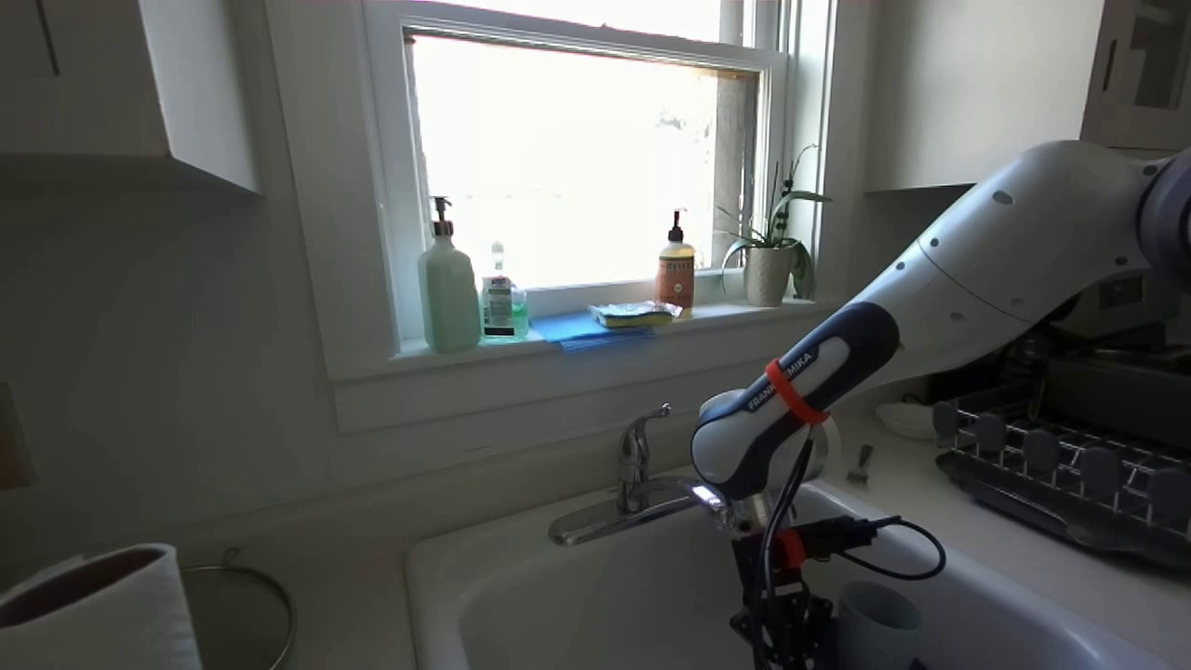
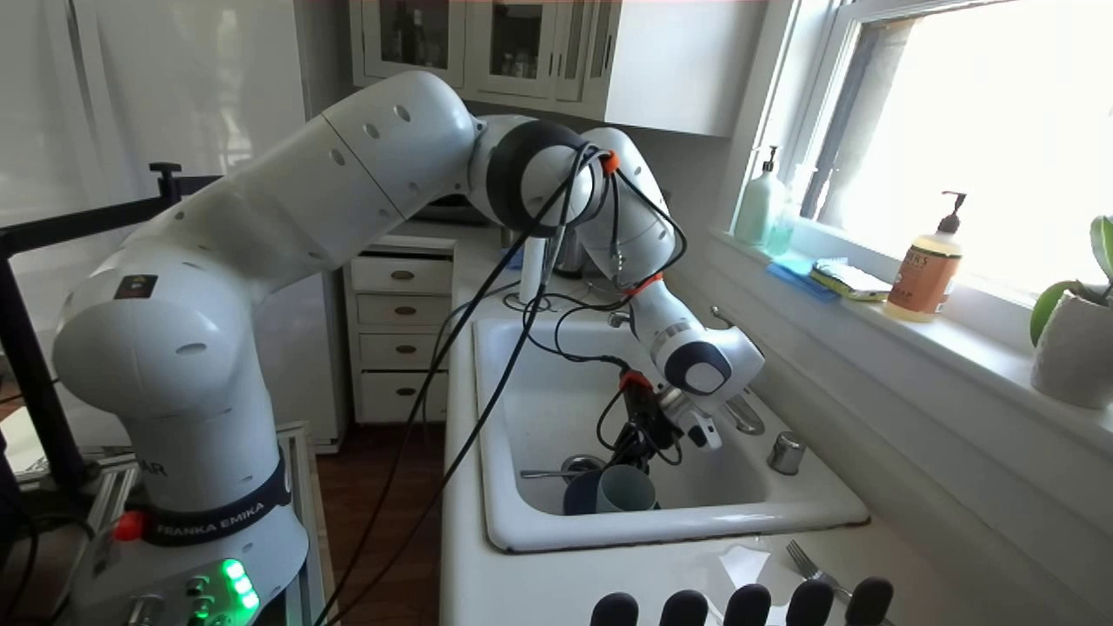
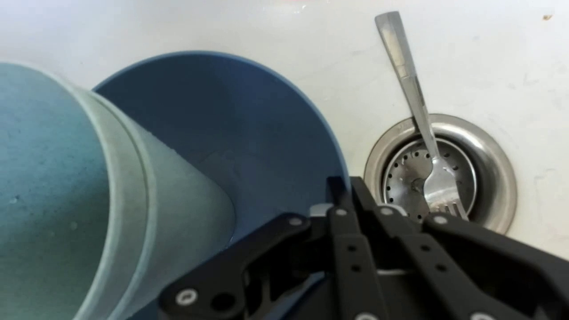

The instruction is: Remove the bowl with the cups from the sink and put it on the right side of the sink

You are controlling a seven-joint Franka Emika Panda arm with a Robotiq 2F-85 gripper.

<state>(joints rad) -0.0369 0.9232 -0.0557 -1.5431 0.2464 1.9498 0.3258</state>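
Observation:
The blue bowl (image 3: 262, 133) rests in the white sink (image 3: 333, 26) in the wrist view; it also shows in an exterior view (image 2: 581, 494). A pale cup (image 3: 186, 213) leans tilted in the bowl. Its rim looks double, and I cannot tell whether a second cup is nested inside. The cup also shows in both exterior views (image 1: 875, 623) (image 2: 626, 489). My gripper (image 3: 349, 184) has one finger inside and one outside the bowl's rim, closed on it on the drain side. In an exterior view the gripper (image 2: 633, 448) is down in the sink, its fingertips hidden behind the cup.
A fork (image 3: 415, 98) lies across the drain (image 3: 502, 186) beside the bowl. The faucet (image 1: 635, 465) stands at the sink's back edge near the arm. A dish rack (image 1: 1070, 502) and another fork (image 2: 813, 567) are on the counter beside the sink. A metal cap (image 2: 787, 453) stands on the sink ledge.

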